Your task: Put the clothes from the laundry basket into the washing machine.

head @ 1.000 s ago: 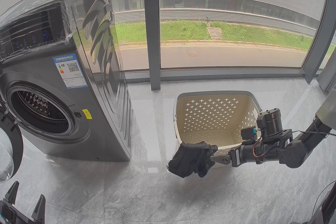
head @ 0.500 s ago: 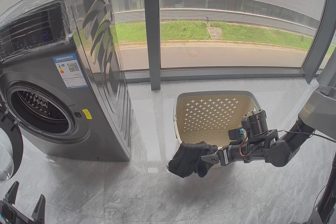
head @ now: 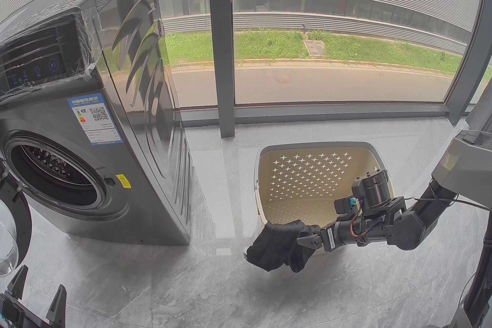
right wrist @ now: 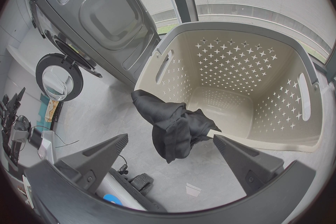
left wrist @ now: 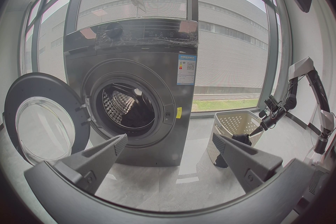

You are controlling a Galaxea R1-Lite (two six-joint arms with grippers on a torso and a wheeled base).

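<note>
Head view takes in a grey washing machine (head: 143,139) standing on the pale tiled floor (head: 205,283) at the robot's left. Its round door (head: 13,221) is swung wide open, and the drum opening (head: 56,172) is dark and uncovered. To the right of the machine, close to the window (head: 333,11), a cream laundry basket (head: 318,145) with star-shaped holes sits on the floor with a strip of bare tile between it and the machine.

A black garment (head: 279,246) is draped over the basket's near rim at the corner nearest the machine. It is bunched in a heap, with most of it hanging down the outside wall and a smaller part lying over the edge towards the inside. The basket's bottom is bare.

The right gripper (head: 307,241) reaches in low from the right side, level with that near rim and pointing at the garment. Its jaws are spread wide, gripping nothing. In the right wrist view the garment sits ahead of the two fingers, roughly in line with the gap between them. One fingertip (right wrist: 216,138) lies right at the cloth's edge, though I cannot tell whether it touches.

The left gripper (head: 41,280) hangs low at the near left, in front of the open door and well apart from the basket. Its jaws are likewise spread apart and hold nothing. It faces the drum opening.
</note>
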